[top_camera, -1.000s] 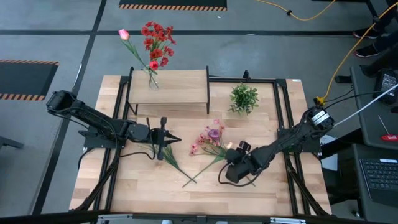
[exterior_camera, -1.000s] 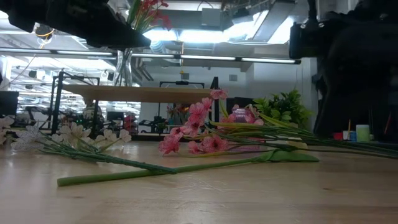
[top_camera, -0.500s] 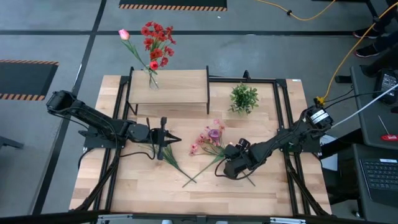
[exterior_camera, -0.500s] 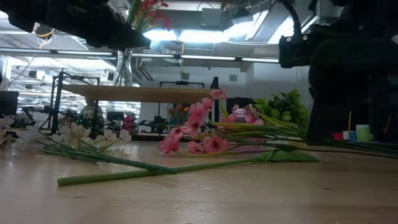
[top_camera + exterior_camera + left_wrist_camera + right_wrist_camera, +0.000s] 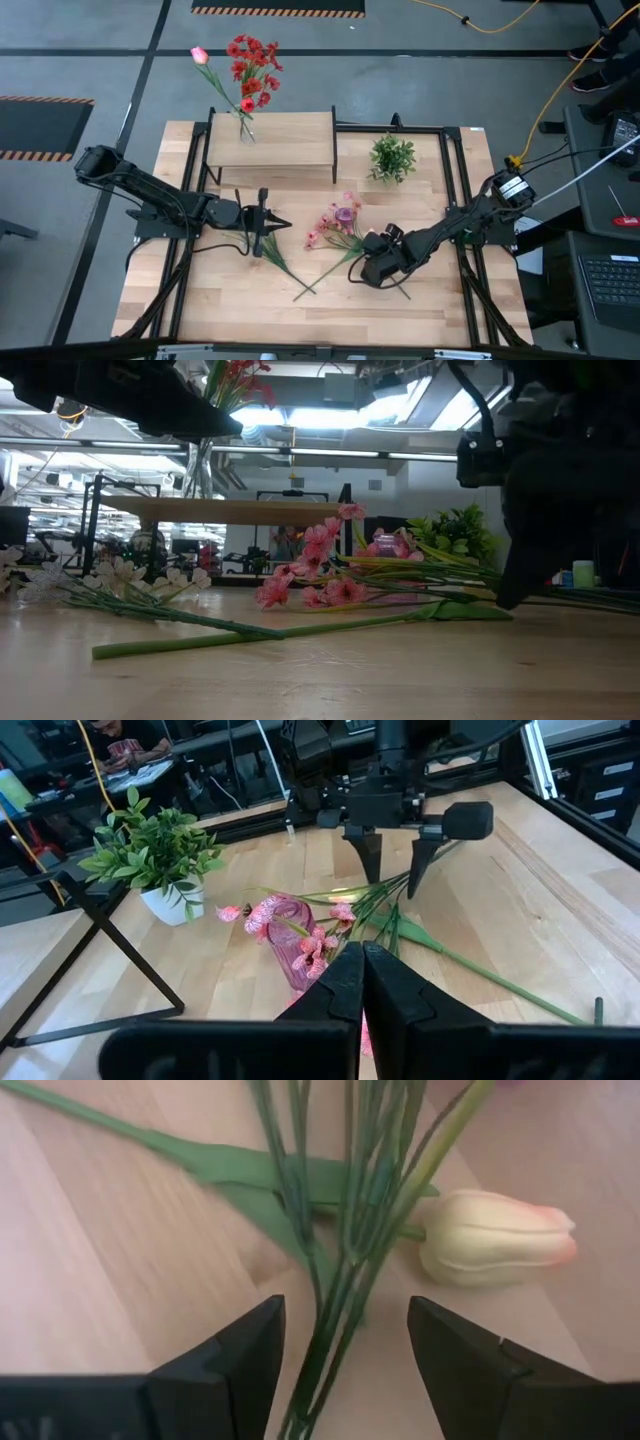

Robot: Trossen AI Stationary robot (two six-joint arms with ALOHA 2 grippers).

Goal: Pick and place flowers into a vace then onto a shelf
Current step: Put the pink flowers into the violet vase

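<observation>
Near the table's middle, the right gripper [image 5: 340, 1345] hovers, jaws spread, astride the bundled green stems [image 5: 350, 1230] beside a cream tulip [image 5: 495, 1240]; light, springy and slippery, they want pinching mid-stem, while the left gripper [image 5: 262, 224] waits closed.

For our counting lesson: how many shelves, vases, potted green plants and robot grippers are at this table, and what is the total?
shelf: 1
vases: 2
potted green plant: 1
grippers: 2, left gripper, right gripper
Total: 6
</observation>
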